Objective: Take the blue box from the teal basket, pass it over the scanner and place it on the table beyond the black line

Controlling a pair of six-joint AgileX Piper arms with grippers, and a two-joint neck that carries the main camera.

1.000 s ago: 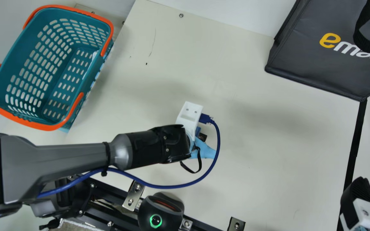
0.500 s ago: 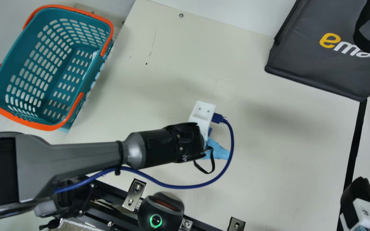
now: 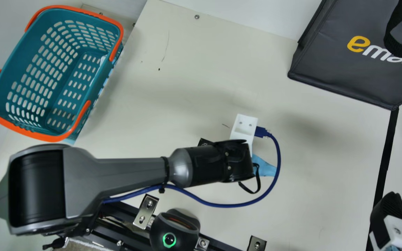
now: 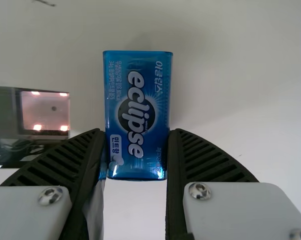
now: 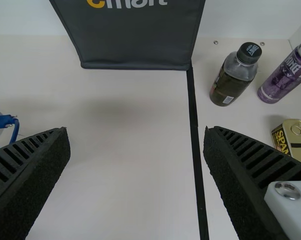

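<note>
Over the middle of the table in the main view, my left gripper (image 3: 244, 130) shows by its white mount, its fingers hidden under the wrist. In the left wrist view my left gripper (image 4: 138, 132) is shut on the blue box (image 4: 136, 100), beside the dark glassy scanner (image 4: 40, 125). A dark corner of the scanner (image 3: 204, 142) peeks out behind that arm. The teal basket (image 3: 35, 73) is at the far left. At lower right, near the black line (image 3: 386, 157), is my right gripper (image 3: 389, 216); in its wrist view my right gripper (image 5: 137, 131) stands open, holding nothing.
A dark shopping bag (image 3: 354, 66) stands at the back right. Past the line are a bottle (image 5: 234, 75), a purple can (image 5: 286, 75) and a tin (image 5: 294, 140). A black device with a green ring (image 3: 175, 228) sits at the front edge.
My left arm has moved right across the table, past the scanner, whose dark corner now shows on the gripper's left. The right arm has kept still.
</note>
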